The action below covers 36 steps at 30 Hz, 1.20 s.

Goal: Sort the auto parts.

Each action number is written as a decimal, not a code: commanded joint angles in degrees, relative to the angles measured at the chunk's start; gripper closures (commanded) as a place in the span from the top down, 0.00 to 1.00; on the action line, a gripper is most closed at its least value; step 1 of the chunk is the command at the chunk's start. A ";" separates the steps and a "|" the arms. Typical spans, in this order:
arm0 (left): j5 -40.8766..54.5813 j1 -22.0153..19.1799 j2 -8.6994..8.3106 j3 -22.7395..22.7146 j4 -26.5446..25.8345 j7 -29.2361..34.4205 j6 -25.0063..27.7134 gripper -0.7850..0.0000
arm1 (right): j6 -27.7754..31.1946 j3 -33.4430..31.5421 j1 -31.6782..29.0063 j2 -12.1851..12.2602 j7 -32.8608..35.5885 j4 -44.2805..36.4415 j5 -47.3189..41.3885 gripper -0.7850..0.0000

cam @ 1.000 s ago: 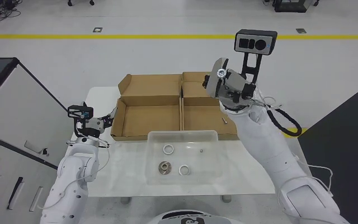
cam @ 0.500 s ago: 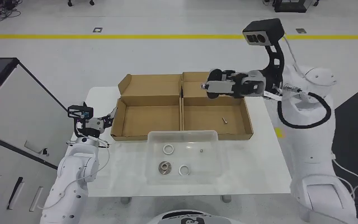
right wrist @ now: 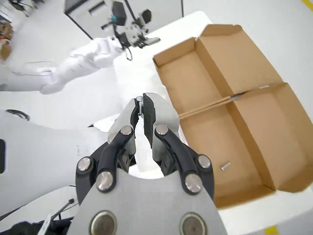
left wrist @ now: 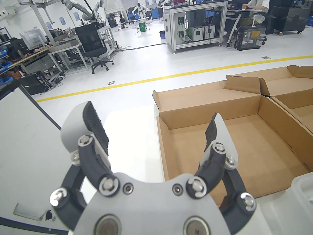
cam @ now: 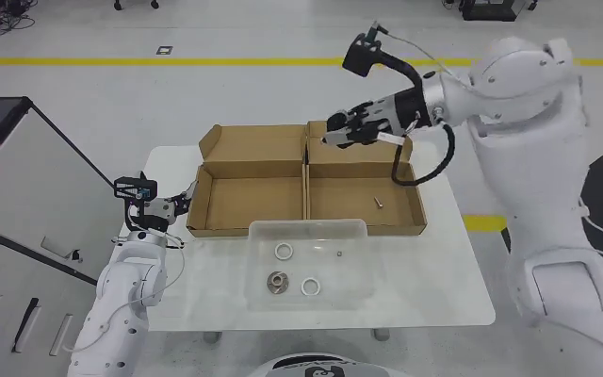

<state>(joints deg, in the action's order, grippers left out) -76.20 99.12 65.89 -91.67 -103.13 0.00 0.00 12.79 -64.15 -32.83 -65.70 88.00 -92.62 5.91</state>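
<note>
My right gripper (cam: 328,131) hangs high over the back edge of the right cardboard box (cam: 411,209). It is shut on a small silver bolt (right wrist: 139,105), pinched between its fingertips (right wrist: 146,103). One more bolt (cam: 376,200) lies on that box's floor, also seen from the right wrist as a bolt (right wrist: 225,166). The left cardboard box (cam: 252,202) holds nothing. My left gripper (left wrist: 151,121) stands open and bare beside the left box's (left wrist: 232,143) outer wall, well above the table (cam: 170,165).
A clear plastic bin (cam: 306,226) sits in front of the boxes. Inside lie two white rings (cam: 284,251) (cam: 310,285), a metal gear-like part (cam: 276,280) and a small dark piece (cam: 339,252). A white board (cam: 57,188) stands left of the table.
The right arm has swung from an upright pose near the body out to the left, carrying its gripper over the back of the right box. The left arm has kept still.
</note>
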 commanded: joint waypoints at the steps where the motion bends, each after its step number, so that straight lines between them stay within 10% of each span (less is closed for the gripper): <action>1: 0.00 0.00 0.00 0.00 0.00 0.00 0.00 1.00 | 0.81 3.44 1.62 1.03 0.00 1.62 4.52 0.00; 17: 0.00 0.00 0.00 0.00 0.00 0.00 0.00 1.00 | 3.50 23.69 12.62 8.35 0.00 6.19 19.68 0.00; 36: 0.00 0.00 0.00 0.00 0.00 0.00 0.00 1.00 | -1.79 35.32 8.19 8.27 -1.69 9.58 25.50 0.00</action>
<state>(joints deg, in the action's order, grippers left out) -76.20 99.12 65.89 -91.67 -103.13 0.00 0.00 11.77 -29.18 -24.24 -57.33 86.73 -83.15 30.33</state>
